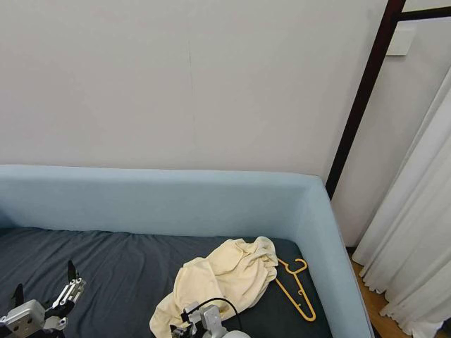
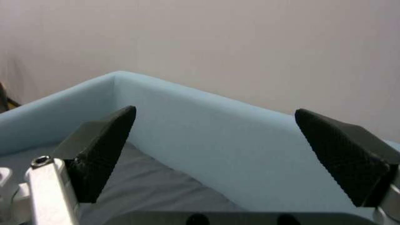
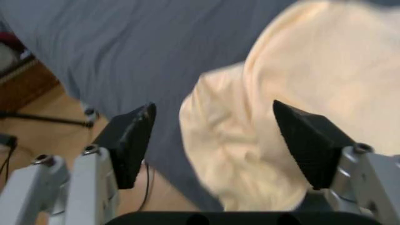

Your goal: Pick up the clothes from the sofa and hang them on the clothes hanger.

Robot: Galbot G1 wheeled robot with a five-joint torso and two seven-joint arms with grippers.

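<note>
1. Closest to me, the right gripper is hovering just above the near edge of the cream garment. Its fingers are spread wide with nothing between them. One is sitting over the dark seat cushion, the other over the cloth.
2. From the head camera I am seeing that same right gripper low in front of me, at the garment's near hem.
3. Off to the left, the left gripper is waiting over bare seat cushion, well apart from the cloth. Its fingers are also wide and empty, and its wrist camera is facing the pale blue backrest.
4. The cream garment is lying crumpled at the right end of the sofa. A yellow hanger is lying flat just beside it, and I cannot tell whether the two are touching.
5. I am judging this to be the reach of the pick-up step, with nothing gripped yet. The next move is calling for lowering onto a raised fold, then closing on enough cloth to lift it without catching the seat cover.
6. Farthest off, a dark rack post is standing beyond the sofa's right end, near the white curtain. All of the hanging is lying ahead.
</note>
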